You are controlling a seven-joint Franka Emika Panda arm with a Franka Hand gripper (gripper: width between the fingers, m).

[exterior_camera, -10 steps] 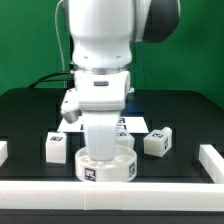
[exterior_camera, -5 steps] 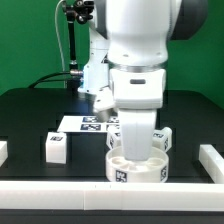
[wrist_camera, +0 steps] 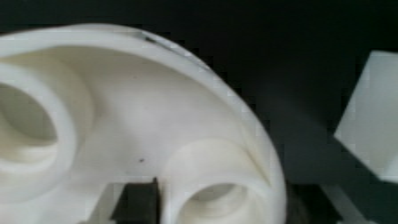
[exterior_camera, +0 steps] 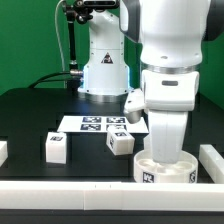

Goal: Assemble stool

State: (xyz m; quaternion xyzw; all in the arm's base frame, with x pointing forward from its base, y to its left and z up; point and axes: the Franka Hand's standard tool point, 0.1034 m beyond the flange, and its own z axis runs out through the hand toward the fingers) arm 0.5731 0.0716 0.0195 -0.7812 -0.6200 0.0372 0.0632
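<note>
**Item 1: seat (exterior_camera: 166, 169).** Thick round white disc with a black-and-white tag on its side wall. It lies on the black table (exterior_camera: 30, 115), in front of the marker board (exterior_camera: 100, 124) and well to the exterior view's right of it, close to the front rail (exterior_camera: 90, 191) and the right-hand rail (exterior_camera: 212, 155). In the wrist view its face fills most of the picture and shows round sockets.

**Item 2: gripper (wrist_camera: 222, 205).** It stands straight down over the seat, far to the exterior view's right of the marker board. The fingers are clenched on the seat, one dark tip on each side of its rim in the wrist view.

**Item 3: near leg (exterior_camera: 120, 142).** Small tagged white block, just in front of the marker board's near edge, clear of the seat.

**Item 4: far leg (exterior_camera: 57, 147).** The same kind of block, in front of the marker board and to the exterior view's left of it.

**Item 5: blurred white block (wrist_camera: 370, 120).** Beside the seat in the wrist view. Which part it is cannot be told.
</note>
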